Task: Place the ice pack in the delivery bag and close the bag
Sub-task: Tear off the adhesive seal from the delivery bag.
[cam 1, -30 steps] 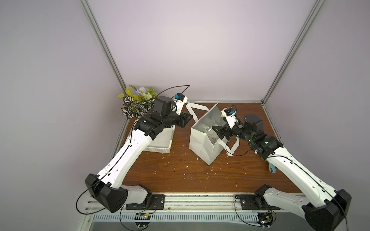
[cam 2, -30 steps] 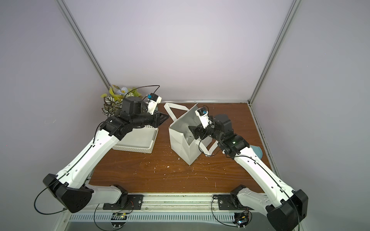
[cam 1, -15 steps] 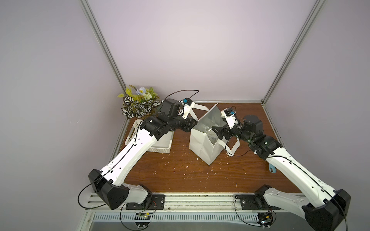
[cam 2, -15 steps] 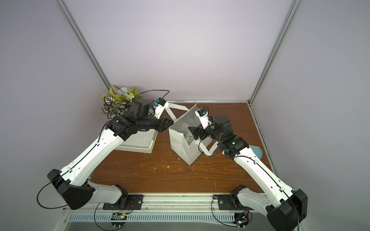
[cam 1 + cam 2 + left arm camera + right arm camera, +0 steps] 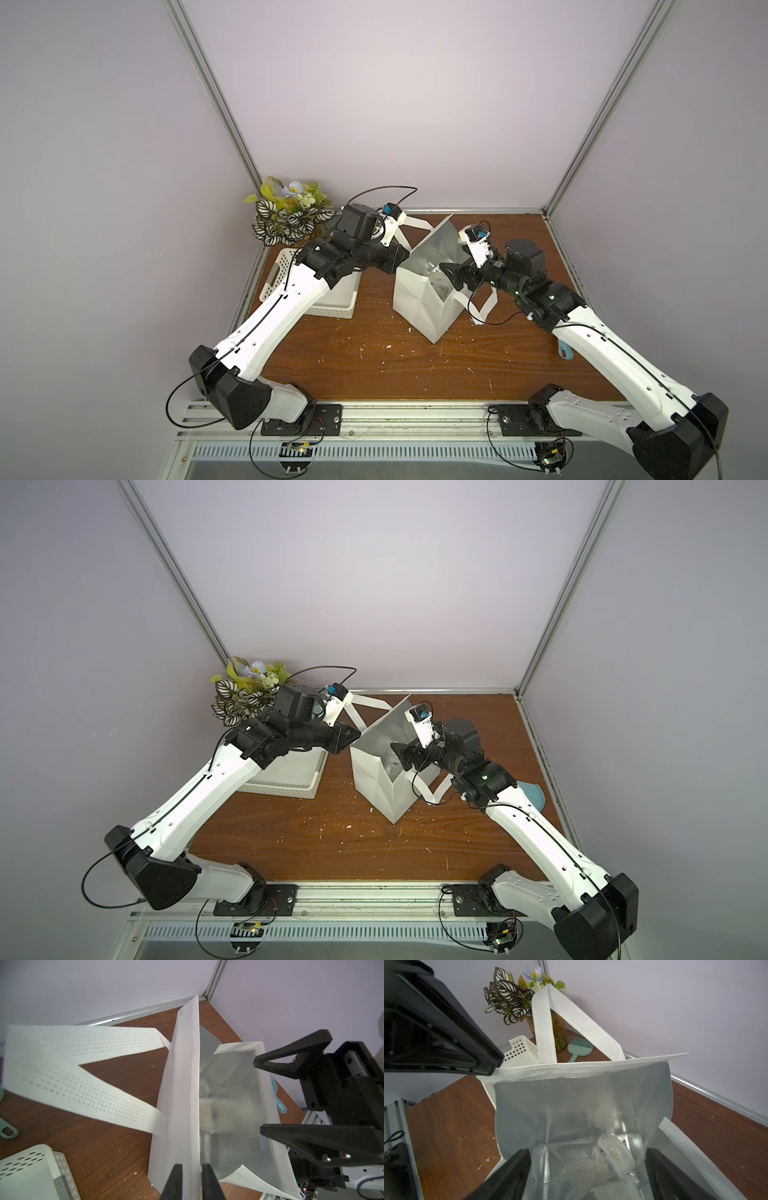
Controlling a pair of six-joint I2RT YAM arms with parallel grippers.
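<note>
A: So, where's the ice pack?
B: Lower frame, on the bag's foil floor. The right gripper gapes wide over the mouth; the left gripper pinches the rim.

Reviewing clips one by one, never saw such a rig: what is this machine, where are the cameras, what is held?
Two white robot arms at a wooden table, each ending in a two-fingered gripper. Two pictures look down from overhead; two come from wrist cameras. On the table: the delivery bag, a perforated basket, a plant, a brush. The left gripper straddles the bag's flap, nearly closed. The right gripper hangs open and empty over the bag's mouth; ice packs lie inside.
</note>
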